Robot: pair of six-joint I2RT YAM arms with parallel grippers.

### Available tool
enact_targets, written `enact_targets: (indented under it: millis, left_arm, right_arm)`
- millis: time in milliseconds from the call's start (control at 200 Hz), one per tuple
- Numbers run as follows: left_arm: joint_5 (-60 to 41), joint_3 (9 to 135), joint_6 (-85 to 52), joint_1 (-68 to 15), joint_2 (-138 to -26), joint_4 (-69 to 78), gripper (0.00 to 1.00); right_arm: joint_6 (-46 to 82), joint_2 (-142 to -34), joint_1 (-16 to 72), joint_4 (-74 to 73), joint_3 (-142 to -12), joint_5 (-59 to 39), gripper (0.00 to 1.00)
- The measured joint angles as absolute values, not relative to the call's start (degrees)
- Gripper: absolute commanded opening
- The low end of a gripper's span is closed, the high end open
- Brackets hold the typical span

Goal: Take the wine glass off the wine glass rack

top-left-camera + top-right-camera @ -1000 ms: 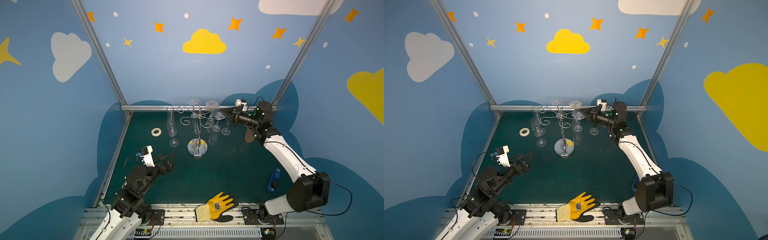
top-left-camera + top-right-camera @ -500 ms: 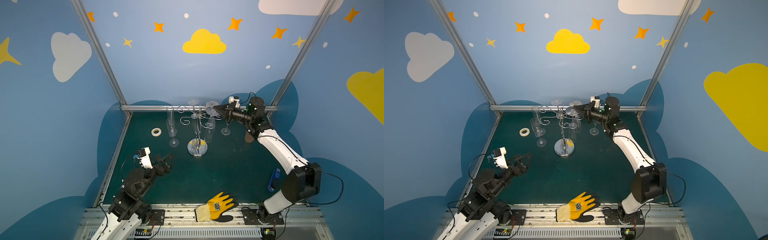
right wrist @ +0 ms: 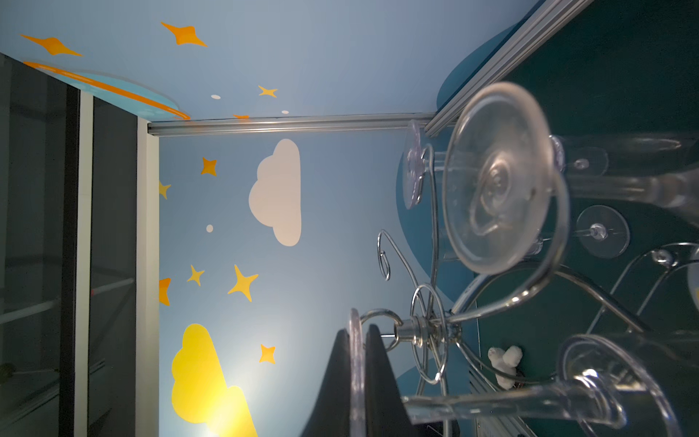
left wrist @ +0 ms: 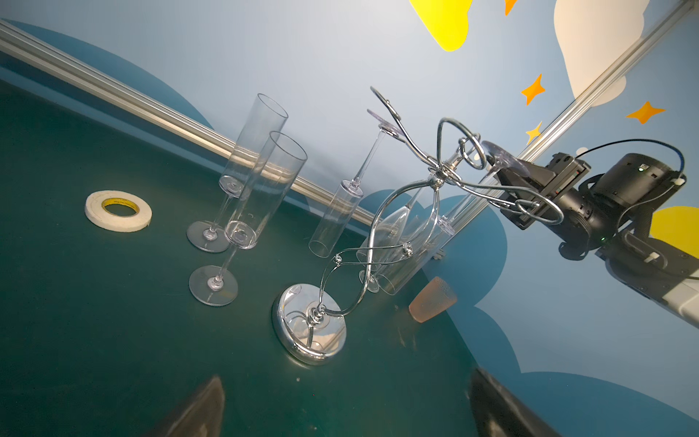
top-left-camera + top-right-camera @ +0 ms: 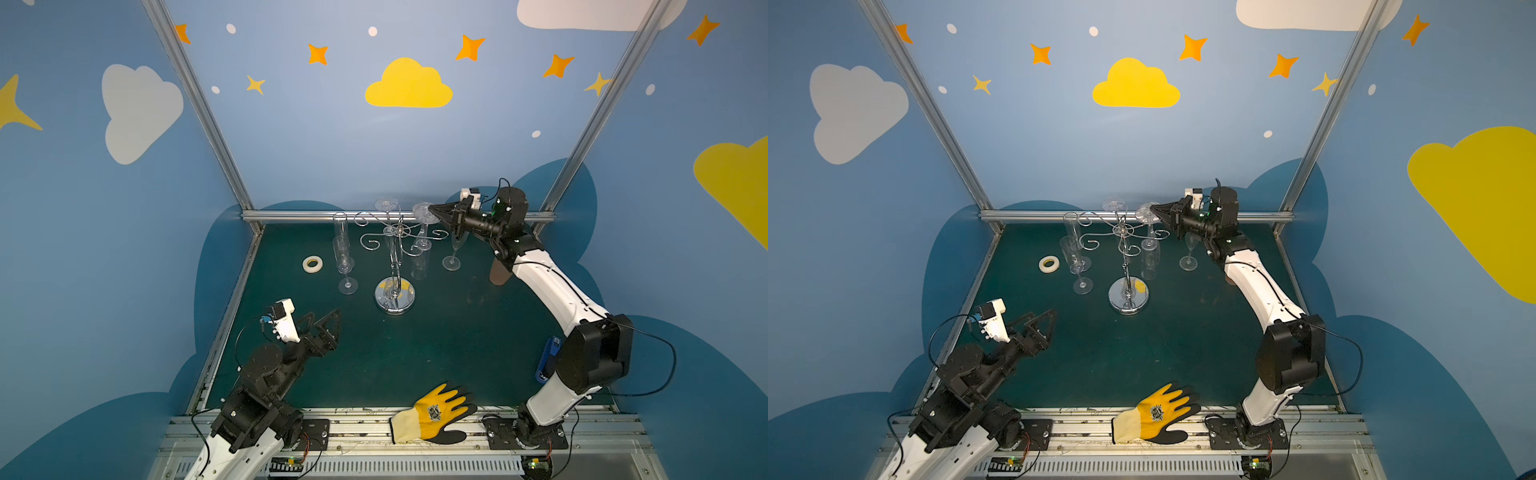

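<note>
Over on the left, the left fingers (image 5: 333, 319) hang low above the green desk (image 5: 436, 345), spread wide with nothing between them. Just beyond sits a roll of tape (image 5: 312, 264), flat on the desk, and beside it two tall flutes (image 5: 344, 257) stand upright, close together.

Centre stage now: the wine glass rack (image 5: 395, 296) stands on its mirrored base, curled arms fanning out from the pole. One spare glass (image 5: 386, 204) hangs upside down at the back of it.

Here's the action. The wine glass (image 5: 422, 212) is at the rack's upper right, foot uppermost and bowl hanging down. The right fingers (image 3: 382, 382) are pinched tight on the thin edge of that foot, as the right wrist view shows plainly. Whether the foot rests on a curled arm, I can't tell.

Further right, another glass (image 5: 452, 261) stands upright, then a brown cup (image 5: 498, 275) near the arm. A yellow glove (image 5: 436, 413) lies at the front edge.
</note>
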State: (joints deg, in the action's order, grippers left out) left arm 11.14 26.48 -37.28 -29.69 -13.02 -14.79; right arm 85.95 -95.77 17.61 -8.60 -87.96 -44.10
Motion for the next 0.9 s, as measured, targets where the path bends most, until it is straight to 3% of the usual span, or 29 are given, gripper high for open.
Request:
enact_targets:
  millis: [531,901]
  left_arm:
    - [11.6,26.48,-37.06,-29.69,-13.74,-15.22,0.99]
    - [9.78,31.11,-34.72,-29.69,-18.98,-14.66,0.99]
  right_arm:
    - [78.81,-90.87,9.47,-2.26,-82.37,-42.0,0.0]
    - [50.92,-77.91,8.08,6.61,-83.46,-37.52,0.0]
